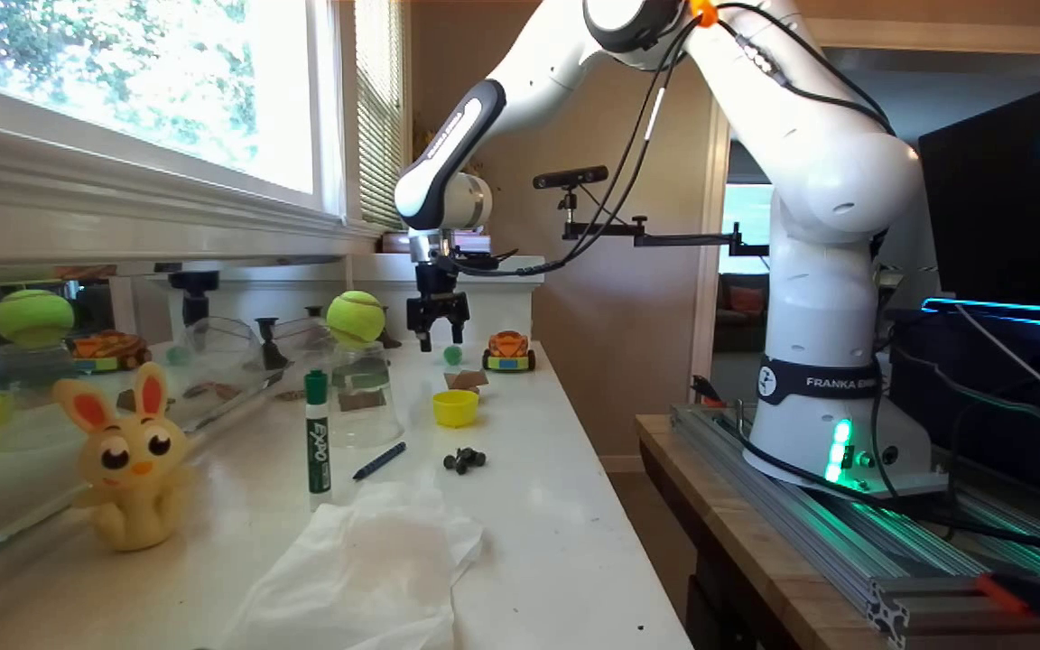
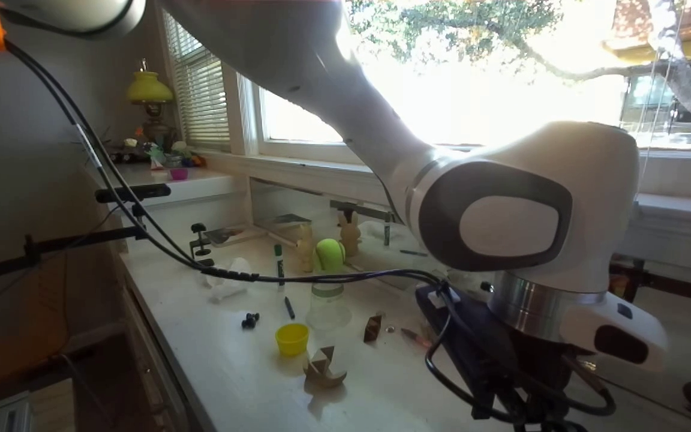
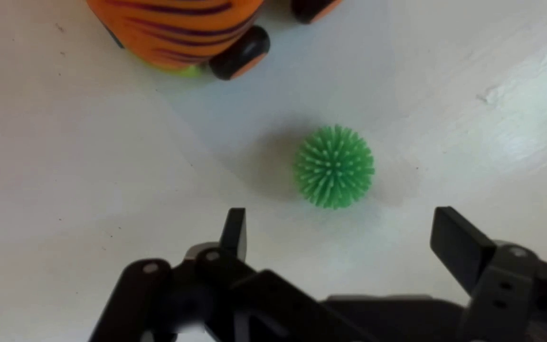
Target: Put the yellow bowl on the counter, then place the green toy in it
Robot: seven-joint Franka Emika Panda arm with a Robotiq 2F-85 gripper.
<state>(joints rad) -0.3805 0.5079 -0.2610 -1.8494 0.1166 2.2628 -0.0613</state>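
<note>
White desk (image 1: 547, 506) by a bright window (image 1: 141, 81): the gripper (image 3: 344, 232) hangs empty, jaws spread wide; just past them in the wrist view, in line with the gap, lies the green toy (image 3: 334, 166), then a toy car (image 3: 183, 23); the yellow bowl (image 2: 292, 341) stands upright farther off.

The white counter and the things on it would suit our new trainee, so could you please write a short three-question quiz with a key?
1. What rests on top of the clear container?
2. True or false: the spiky green ball lies outside the yellow bowl.
3. In the wrist view, the gripper is: A) shut on nothing; B) open; C) shut on the spiky green ball.

Key: 1. A tennis ball; 2. True; 3. B.
</note>
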